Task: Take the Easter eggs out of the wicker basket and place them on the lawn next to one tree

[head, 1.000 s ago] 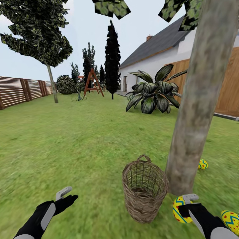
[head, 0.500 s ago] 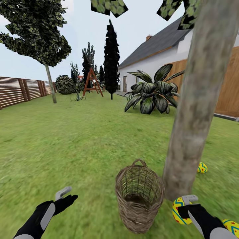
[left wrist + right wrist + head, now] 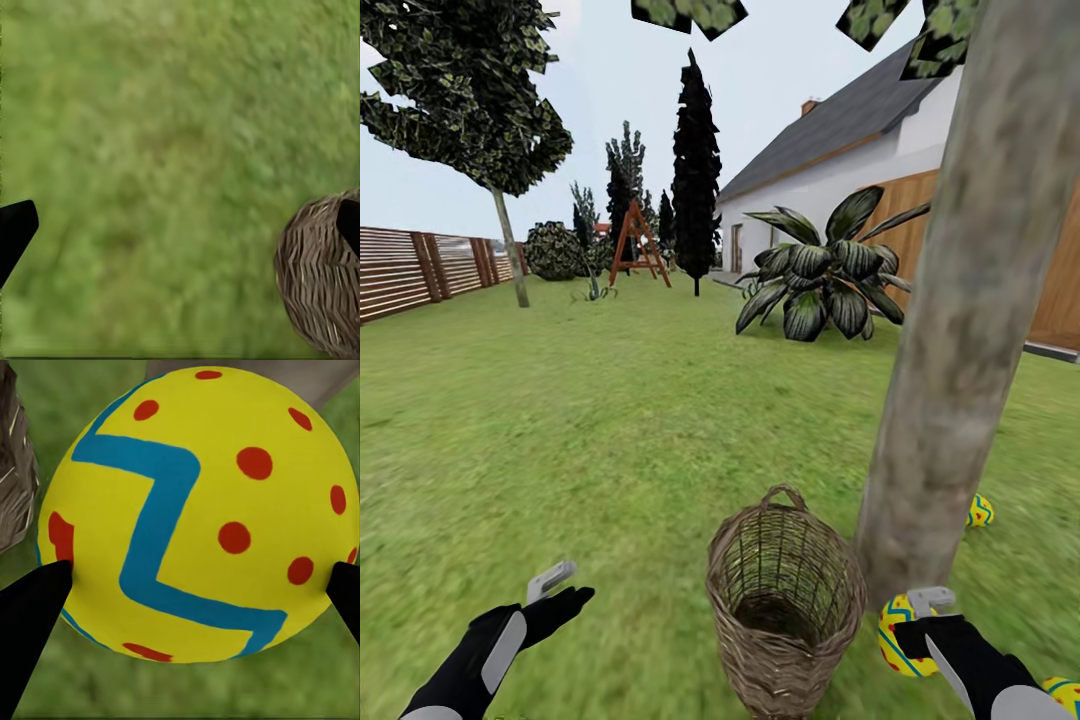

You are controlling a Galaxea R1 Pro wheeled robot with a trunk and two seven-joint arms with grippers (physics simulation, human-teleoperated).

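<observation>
The wicker basket [image 3: 785,600] stands on the lawn [image 3: 610,430] right by the thick mottled trunk of the tree [image 3: 950,380]; nothing shows inside it. My right gripper [image 3: 920,620] is shut on a yellow Easter egg [image 3: 898,636] with a blue zigzag and red dots, low beside the trunk's base. In the right wrist view the egg [image 3: 195,510] sits between the black fingertips [image 3: 37,600]. A second egg [image 3: 979,511] lies on the grass behind the trunk. A third egg [image 3: 1065,693] shows at the bottom right corner. My left gripper [image 3: 555,590] hangs open over grass, left of the basket [image 3: 319,285].
A big broad-leaved plant [image 3: 820,280] grows beyond the tree, before a white house [image 3: 810,200] with a wooden wall. A slatted fence [image 3: 420,270] runs along the left. A thin-trunked tree [image 3: 510,250], a cypress [image 3: 695,170] and a red frame [image 3: 638,245] stand far back.
The whole view has shifted a little, so the camera moved; the basket and tree now sit lower and closer. My right gripper still holds the egg. The left gripper has not moved.
</observation>
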